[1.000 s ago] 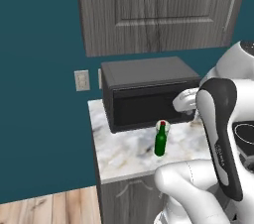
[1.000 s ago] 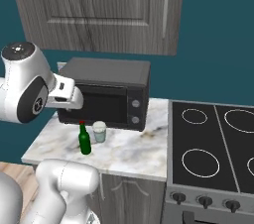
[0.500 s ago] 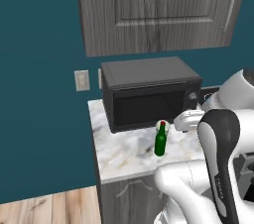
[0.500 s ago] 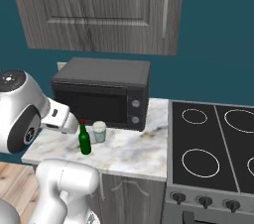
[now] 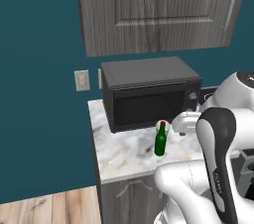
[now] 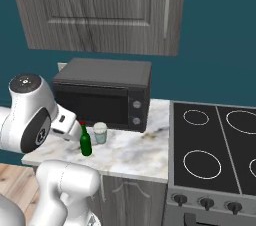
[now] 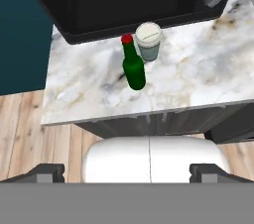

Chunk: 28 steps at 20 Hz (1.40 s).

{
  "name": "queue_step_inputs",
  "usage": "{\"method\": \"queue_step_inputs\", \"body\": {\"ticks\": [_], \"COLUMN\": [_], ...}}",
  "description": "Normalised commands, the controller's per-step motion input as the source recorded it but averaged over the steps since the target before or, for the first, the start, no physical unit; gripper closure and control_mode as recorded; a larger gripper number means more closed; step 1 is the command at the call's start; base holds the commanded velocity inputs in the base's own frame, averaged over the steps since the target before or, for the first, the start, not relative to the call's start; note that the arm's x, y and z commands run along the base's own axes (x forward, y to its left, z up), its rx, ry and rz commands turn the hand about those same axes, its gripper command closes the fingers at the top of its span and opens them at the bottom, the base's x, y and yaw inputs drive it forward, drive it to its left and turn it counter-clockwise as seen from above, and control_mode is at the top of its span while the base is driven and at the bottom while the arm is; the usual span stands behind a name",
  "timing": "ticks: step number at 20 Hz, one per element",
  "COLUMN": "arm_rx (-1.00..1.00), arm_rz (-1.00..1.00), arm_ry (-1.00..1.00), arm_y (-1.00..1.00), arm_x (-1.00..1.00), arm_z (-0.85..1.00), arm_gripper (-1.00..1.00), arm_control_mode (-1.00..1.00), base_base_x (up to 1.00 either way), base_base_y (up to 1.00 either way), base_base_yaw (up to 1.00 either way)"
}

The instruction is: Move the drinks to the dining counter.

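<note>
A small dark-green bottle (image 7: 134, 72) with a red cap stands upright on the small marble worktop (image 7: 198, 77), just in front of the black microwave. In the base views the same bottle (image 5: 160, 142) (image 6: 86, 143) is near the worktop's front half. My gripper (image 7: 128, 172) hovers above and in front of the worktop edge. It looks down at the bottle from some way off. Its dark fingertips (image 7: 47, 172) stand far apart, so it is open and holds nothing. The dining counter is out of view.
A small white cup (image 7: 149, 41) (image 6: 101, 132) stands right behind the bottle, almost touching it. The black microwave (image 5: 149, 91) fills the back of the worktop under grey wall cabinets. A black stove (image 6: 220, 145) adjoins on the right. Wooden floor (image 7: 30, 134) lies below.
The arm has dropped lower and its hand has come down toward the worktop in front of the bottle. The bottle and cup have not moved. The jaws stay open.
</note>
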Motion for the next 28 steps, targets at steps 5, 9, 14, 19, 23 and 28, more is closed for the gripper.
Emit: {"method": "queue_step_inputs", "body": {"ticks": [5, 9, 14, 19, 23, 28], "arm_rx": [0.01, 0.0, 0.0, -0.02, -0.1, -0.08], "arm_rz": [-0.03, -0.01, -0.01, 0.0, 0.0, 0.0], "arm_ry": [0.0, 0.0, 0.0, 0.0, -0.01, -0.01], "arm_y": [0.0, 0.06, 0.03, 0.0, 0.06, 0.02], "arm_x": [0.0, 0.06, 0.17, 0.02, 0.0, 0.0], "arm_z": [-0.3, -0.22, -0.08, -0.22, -0.25, -0.01], "arm_gripper": [-1.0, -1.0, -1.0, -1.0, -1.0, -1.0], "arm_control_mode": [-1.0, -1.0, -1.0, -1.0, -1.0, -1.0], "base_base_x": [0.0, 0.0, 0.0, 0.0, 0.0, 0.0], "base_base_y": [0.0, 0.0, 0.0, 0.0, 0.0, 0.0], "base_base_yaw": [0.0, 0.0, 0.0, 0.0, 0.0, 0.0]}}
